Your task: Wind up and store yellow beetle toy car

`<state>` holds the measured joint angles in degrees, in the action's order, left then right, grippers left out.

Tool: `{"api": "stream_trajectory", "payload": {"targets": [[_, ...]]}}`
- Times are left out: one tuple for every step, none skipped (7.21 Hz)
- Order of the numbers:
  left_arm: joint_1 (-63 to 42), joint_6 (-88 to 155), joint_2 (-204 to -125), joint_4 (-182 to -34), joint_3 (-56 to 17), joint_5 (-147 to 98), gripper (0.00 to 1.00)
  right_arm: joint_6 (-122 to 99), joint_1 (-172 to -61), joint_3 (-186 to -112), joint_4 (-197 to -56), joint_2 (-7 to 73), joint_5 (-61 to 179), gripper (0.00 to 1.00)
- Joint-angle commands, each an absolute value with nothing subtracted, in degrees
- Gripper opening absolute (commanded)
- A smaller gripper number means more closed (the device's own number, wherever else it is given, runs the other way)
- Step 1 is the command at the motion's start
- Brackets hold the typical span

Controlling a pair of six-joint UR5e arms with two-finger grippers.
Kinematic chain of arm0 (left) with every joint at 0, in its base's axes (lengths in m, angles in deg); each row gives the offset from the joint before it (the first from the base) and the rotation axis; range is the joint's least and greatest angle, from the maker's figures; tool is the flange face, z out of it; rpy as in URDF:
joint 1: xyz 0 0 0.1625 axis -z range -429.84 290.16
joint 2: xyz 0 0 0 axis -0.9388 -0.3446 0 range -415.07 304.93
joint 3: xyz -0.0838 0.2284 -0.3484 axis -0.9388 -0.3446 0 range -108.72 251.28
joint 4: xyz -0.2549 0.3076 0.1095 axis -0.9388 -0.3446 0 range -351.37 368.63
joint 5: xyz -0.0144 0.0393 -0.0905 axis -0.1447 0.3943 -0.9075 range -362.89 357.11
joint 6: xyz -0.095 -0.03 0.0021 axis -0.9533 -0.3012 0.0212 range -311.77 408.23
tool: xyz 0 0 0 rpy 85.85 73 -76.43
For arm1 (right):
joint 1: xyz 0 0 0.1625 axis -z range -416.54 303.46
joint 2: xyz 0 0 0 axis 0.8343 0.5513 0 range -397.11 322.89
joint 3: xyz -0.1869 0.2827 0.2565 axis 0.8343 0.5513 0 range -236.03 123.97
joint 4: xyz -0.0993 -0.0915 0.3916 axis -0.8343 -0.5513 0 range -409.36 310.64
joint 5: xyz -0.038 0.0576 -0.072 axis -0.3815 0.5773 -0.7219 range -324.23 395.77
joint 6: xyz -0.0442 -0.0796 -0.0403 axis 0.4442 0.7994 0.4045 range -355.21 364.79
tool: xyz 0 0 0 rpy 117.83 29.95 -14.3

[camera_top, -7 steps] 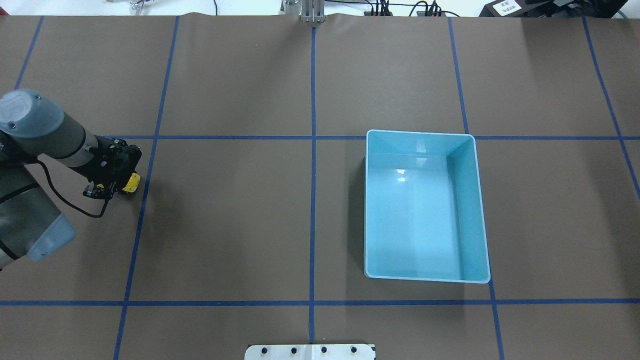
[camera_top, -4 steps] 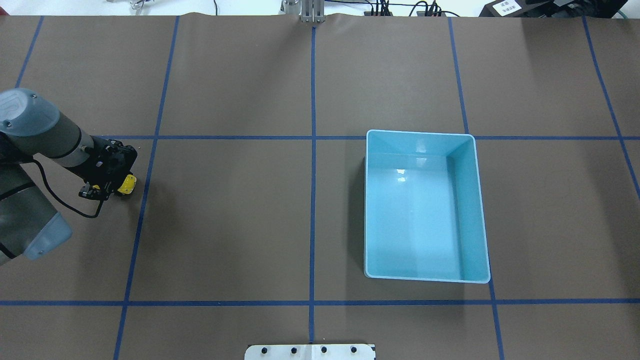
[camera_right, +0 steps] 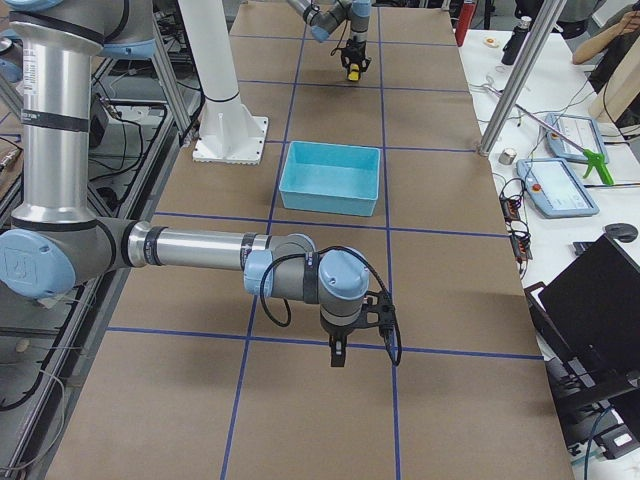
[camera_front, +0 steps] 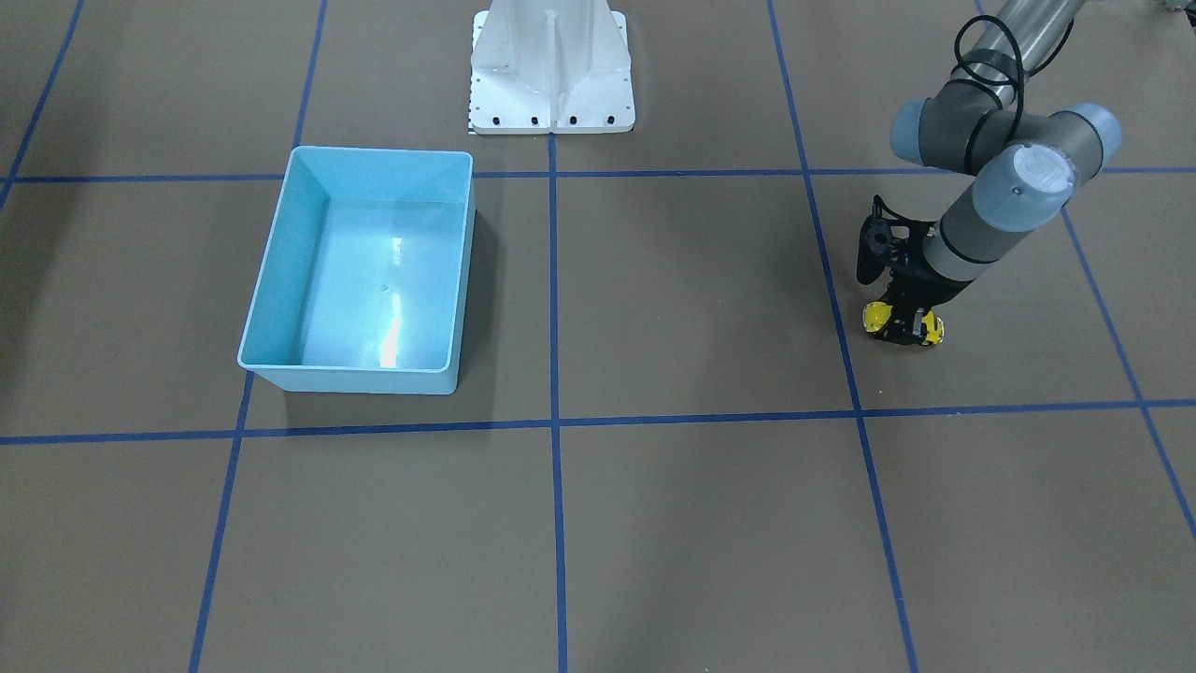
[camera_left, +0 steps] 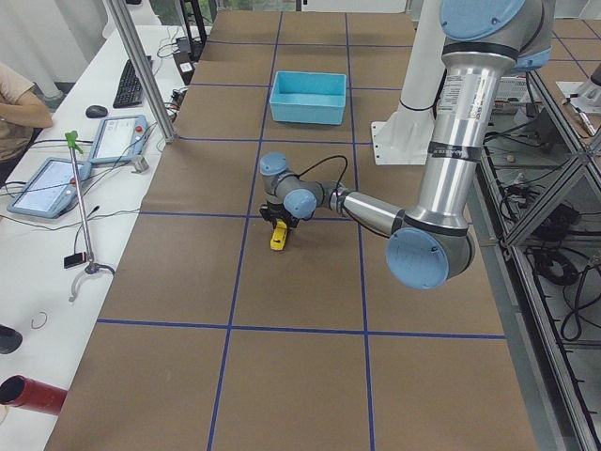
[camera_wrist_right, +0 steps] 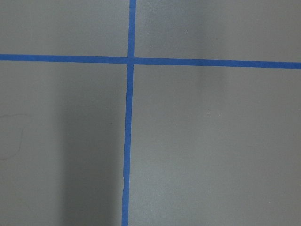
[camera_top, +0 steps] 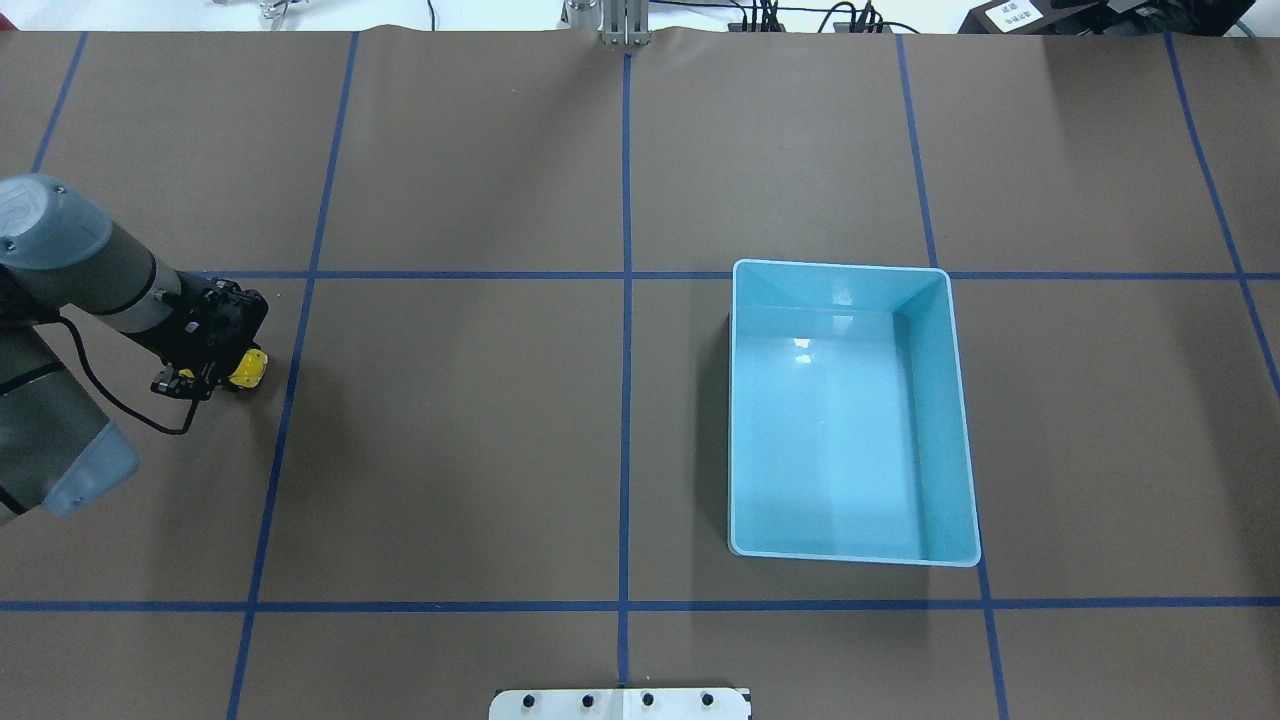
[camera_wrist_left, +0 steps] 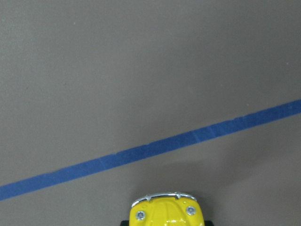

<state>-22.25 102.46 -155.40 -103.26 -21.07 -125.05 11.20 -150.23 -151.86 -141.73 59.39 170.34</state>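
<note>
The yellow beetle toy car (camera_top: 248, 368) stands on the brown table at the far left, close to a blue tape line. My left gripper (camera_top: 228, 372) comes down over it and is shut on its body. In the front-facing view yellow shows on both sides of the black fingers (camera_front: 903, 322). The left wrist view shows only the car's nose (camera_wrist_left: 167, 213) at the bottom edge. The right gripper (camera_right: 338, 358) shows only in the exterior right view, high over bare table; I cannot tell whether it is open or shut.
A light-blue bin (camera_top: 840, 266) stands empty right of the table's middle, far from the car. Blue tape lines cross the brown table cover. The robot's white base plate (camera_front: 551, 65) is at the table's near edge.
My left gripper and the car in it have slid a little to the left and slightly away along the table. The bin has not moved.
</note>
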Motion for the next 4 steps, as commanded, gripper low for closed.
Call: {"api": "stream_trajectory", "payload": {"targets": [[-21.6, 103.7, -155.4, -103.4, -20.6, -125.1, 0.00, 11.2, -150.2, -151.8, -141.7, 59.4, 170.3, 1.00], [-21.4, 103.8, -155.4, -103.5, -20.6, -125.5, 0.00, 11.2, -150.2, -151.8, -141.7, 59.4, 170.3, 1.00], [-21.2, 103.8, -154.7, -103.5, -20.6, -125.8, 0.00, 11.2, -150.2, -151.8, -141.7, 59.4, 170.3, 1.00], [-21.2, 103.8, -154.6, -103.5, -20.5, -125.9, 0.00, 11.2, -150.2, -151.8, -141.7, 59.4, 170.3, 1.00]]}}
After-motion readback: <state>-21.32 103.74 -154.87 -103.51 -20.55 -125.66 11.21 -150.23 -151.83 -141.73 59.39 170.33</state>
